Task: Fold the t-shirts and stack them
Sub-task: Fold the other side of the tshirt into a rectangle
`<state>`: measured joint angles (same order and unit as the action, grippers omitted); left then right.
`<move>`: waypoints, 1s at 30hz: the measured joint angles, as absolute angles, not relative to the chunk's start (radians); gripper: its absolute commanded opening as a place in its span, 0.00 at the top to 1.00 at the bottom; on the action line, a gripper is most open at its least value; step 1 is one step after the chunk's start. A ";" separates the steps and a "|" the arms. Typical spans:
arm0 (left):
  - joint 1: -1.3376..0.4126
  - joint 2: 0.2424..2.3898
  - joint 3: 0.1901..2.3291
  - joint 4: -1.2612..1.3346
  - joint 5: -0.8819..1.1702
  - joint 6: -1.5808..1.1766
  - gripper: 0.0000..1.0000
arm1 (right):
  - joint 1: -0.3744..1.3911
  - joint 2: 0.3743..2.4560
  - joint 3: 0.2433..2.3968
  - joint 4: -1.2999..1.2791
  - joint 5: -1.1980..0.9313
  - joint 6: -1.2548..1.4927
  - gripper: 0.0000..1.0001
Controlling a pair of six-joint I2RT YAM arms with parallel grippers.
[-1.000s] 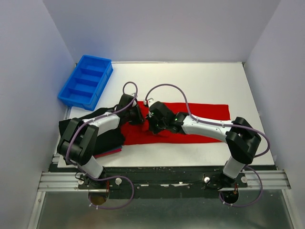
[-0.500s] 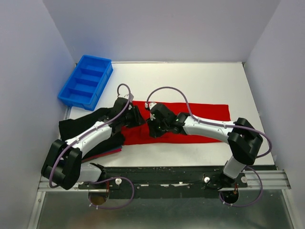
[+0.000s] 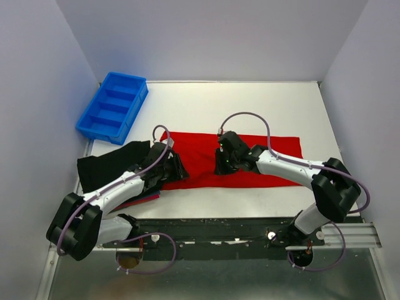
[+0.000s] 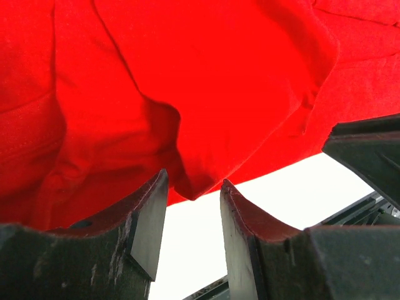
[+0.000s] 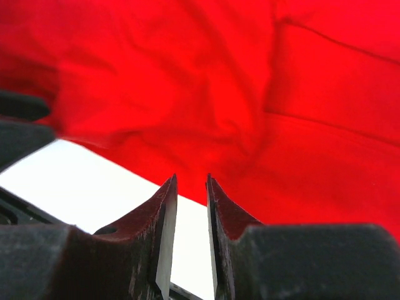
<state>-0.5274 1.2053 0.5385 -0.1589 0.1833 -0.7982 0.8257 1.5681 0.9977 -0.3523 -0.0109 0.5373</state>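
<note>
**Change observed.** The two hands, bunched together a second ago over the end of the red t-shirt nearest the blue bin, are now standing well apart. The left hand is sitting at the shirt's near corner on the bin side. The right hand is resting about mid-length, farther from the bin. The bin-side end of the shirt, earlier gathered under the hands, is now lying spread out, and the shirt is showing as one long band.

**Hand state.** In the left wrist view the fingers are standing apart, with bare tabletop showing between them. A hanging fold of red cloth is reaching only to the tips, so nothing is clamped. In the right wrist view the fingers are parted by a narrow slit, also showing tabletop and gripping nothing.

**Bearing on task.** I am judging the flattening as largely done. The red shirt is awaiting its next fold and is not yet stacked.

**Count.**
- Four t-shirts:
  - one red, lying on the tabletop nearward and to the right of the bin;
  - one folded black t-shirt, directly nearward of the bin;
  - one dark-red t-shirt and one blue one, peeking out beneath the black one.
- One bin.
- Two hands.
</note>
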 measured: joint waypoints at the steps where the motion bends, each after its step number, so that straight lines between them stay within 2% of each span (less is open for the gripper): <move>1: -0.528 1.196 0.538 -0.159 0.181 -0.801 0.51 | 0.814 1.568 0.983 -0.356 -0.012 0.552 0.67; 21: -0.532 1.166 0.506 -0.167 0.166 -0.809 0.53 | 0.784 1.659 0.937 -0.366 -0.017 0.663 0.70; 27: -0.543 1.147 0.492 -0.178 0.166 -0.813 0.53 | 0.783 1.669 0.937 -0.363 -0.006 0.666 0.77; 30: -0.548 1.144 0.492 -0.178 0.167 -0.813 0.53 | 0.783 1.668 0.937 -0.363 0.002 0.666 0.84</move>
